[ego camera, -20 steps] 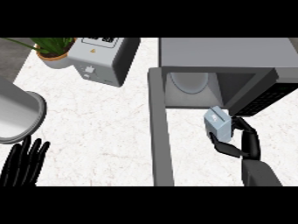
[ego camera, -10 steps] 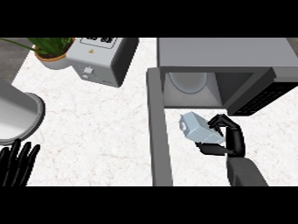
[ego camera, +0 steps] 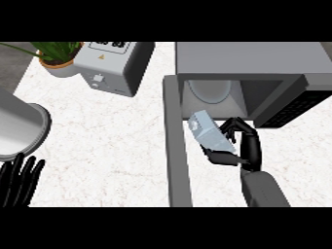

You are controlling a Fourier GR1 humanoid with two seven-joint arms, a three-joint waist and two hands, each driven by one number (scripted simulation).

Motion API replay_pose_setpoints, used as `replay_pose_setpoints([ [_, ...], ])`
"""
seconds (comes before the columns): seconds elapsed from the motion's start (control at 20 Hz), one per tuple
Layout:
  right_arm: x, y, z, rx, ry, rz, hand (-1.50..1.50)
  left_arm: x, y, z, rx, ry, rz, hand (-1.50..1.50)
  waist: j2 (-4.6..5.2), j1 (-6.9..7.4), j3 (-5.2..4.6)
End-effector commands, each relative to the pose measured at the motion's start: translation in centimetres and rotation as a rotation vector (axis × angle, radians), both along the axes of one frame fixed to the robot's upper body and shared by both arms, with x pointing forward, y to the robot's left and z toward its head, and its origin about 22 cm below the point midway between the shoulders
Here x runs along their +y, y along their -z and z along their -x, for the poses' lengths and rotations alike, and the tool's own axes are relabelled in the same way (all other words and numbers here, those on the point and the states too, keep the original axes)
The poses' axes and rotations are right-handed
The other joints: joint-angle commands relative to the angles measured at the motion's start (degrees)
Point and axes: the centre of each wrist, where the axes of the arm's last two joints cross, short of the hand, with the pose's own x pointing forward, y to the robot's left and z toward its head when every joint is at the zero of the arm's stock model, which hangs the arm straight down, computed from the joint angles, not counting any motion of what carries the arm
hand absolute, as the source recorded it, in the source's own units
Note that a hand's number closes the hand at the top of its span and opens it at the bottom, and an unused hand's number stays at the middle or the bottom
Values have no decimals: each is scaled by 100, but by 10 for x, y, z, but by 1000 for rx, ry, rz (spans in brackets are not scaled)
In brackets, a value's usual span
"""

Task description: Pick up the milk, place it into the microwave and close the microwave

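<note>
Your right hand [ego camera: 242, 143] has its fingers curled round the milk [ego camera: 213, 132], just outside the microwave's [ego camera: 251, 61] mouth.

The milk is a small pale blue-white carton, tilted, with a round cap showing near its upper end; it sits between the open door [ego camera: 177, 146] on its left and the cavity with its pale round plate [ego camera: 212, 90]. Your left hand [ego camera: 14, 182] rests at lower left, fingers straight and holding nothing, below a grey cylinder [ego camera: 7, 121]. A toaster [ego camera: 118, 61] and a plant [ego camera: 57, 56] stand at the top left.

bright even light, pale counter [ego camera: 118, 141] nearly washed out, dim microwave [ego camera: 254, 68] cavity, faint soft shadows
</note>
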Motion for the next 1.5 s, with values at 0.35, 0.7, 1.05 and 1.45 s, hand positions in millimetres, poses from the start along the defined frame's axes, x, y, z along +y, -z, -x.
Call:
replay_pose_setpoints([
  [0.35, -1, -46, -53, 53, 94, 80, 150, 15, 11, -16, 5, -12, 11, -150, 23, 26, 6],
  [0.7, 7, -55, -91, 102, 135, 268, 150, 4, -1, -12, 5, 12, 17, -150, 50, 115, 10],
  [1.05, -11, -71, -121, 132, 245, 371, 150, 19, 14, -26, 9, 31, 12, -150, 136, 268, 14],
  [1.45, -44, -96, -137, 104, 434, 505, 150, 1, -4, -25, 22, 39, -91, -150, 223, 475, 30],
])
